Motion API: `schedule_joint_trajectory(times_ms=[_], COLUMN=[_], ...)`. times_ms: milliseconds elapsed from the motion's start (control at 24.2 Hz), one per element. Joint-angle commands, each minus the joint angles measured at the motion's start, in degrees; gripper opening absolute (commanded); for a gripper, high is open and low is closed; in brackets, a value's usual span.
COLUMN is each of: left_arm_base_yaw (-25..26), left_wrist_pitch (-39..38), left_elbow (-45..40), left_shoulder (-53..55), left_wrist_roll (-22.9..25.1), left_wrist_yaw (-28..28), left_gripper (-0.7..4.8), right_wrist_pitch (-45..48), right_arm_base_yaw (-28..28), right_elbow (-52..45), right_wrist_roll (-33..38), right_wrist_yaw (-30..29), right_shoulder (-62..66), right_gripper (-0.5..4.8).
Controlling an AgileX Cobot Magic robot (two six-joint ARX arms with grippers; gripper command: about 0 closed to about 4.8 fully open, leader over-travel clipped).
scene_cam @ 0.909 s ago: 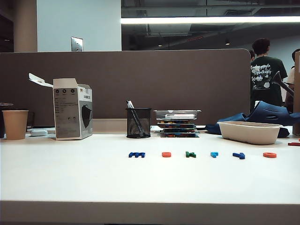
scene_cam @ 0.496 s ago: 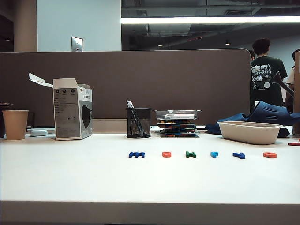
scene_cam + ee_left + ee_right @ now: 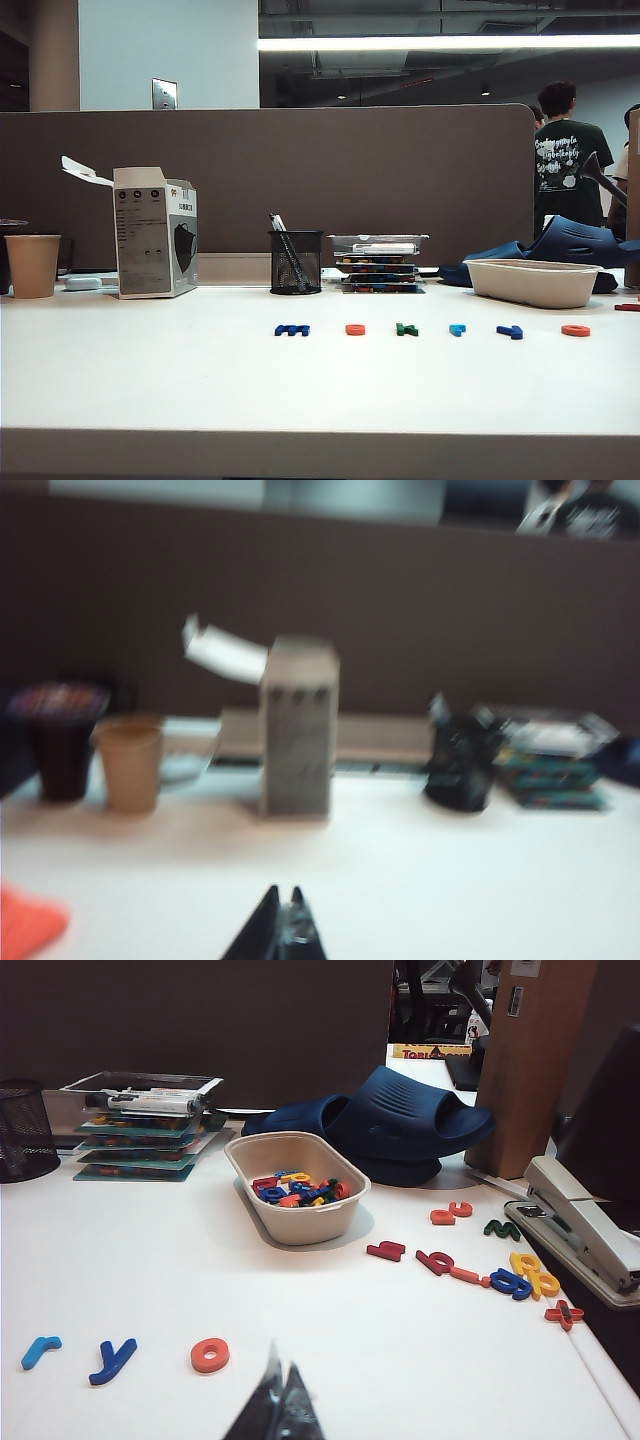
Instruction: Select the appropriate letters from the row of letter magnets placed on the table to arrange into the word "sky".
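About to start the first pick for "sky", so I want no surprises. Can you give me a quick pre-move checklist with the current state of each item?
1. Row of letter magnets lies undisturbed on the table: ok.
2. Dark green letter has clear gaps to its neighbours: ok.
3. Dark blue angular letter is in the right wrist view and unobstructed: ok.
4. An "s" among the two orange-red letters: cannot tell; the far-right one reads as a ring.
5. Left gripper shut, holding nothing, high over the table: ok, must open first.
6. Right gripper shut, holding nothing, near the row's right end: ok, must open first.
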Motion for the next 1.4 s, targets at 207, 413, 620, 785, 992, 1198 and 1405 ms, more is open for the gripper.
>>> schedule_joint_trajectory(times_ms=[207,413,620,785,992,1198,1405], left_arm_base_yaw=[-0.09,-0.09,-0.09,-0.11,-4.33,-18.84,-38.47], left_wrist_pitch=[-17.44,-37.13,-58.34,-74.16,-79.93,-80.04,-78.09], left_elbow=[18.40,38.40,61.79,77.33,89.85,92.67,92.72], left_shoulder=[0.44,8.15,24.90,38.05,47.76,52.89,58.99], left_wrist_roll=[-0.22,-8.61,-10.49,-10.56,-14.47,-20.68,-32.72], left_wrist_yaw=[10.62,19.37,27.98,31.69,32.83,24.30,4.28], left_gripper=[-0.05,-0.05,-0.05,-0.05,-0.05,-0.05,-0.05], right_wrist_pitch=[1.27,1.27,1.27,1.27,1.25,1.20,1.20], right_arm_base_yaw=[0.09,0.09,0.09,0.09,0.09,0.02,0.02], right_elbow=[0.17,0.17,0.17,0.17,0.17,0.17,0.17], right_wrist_roll=[-0.11,-0.11,-0.11,-0.11,-0.11,-0.11,-0.11], right_wrist_yaw=[0.35,0.35,0.35,0.35,0.35,0.35,0.35], right_shoulder=[-0.39,-0.42,-0.42,-0.39,-0.42,-0.39,-0.39], right_gripper=[-0.05,-0.05,-0.05,-0.06,-0.06,-0.06,-0.06])
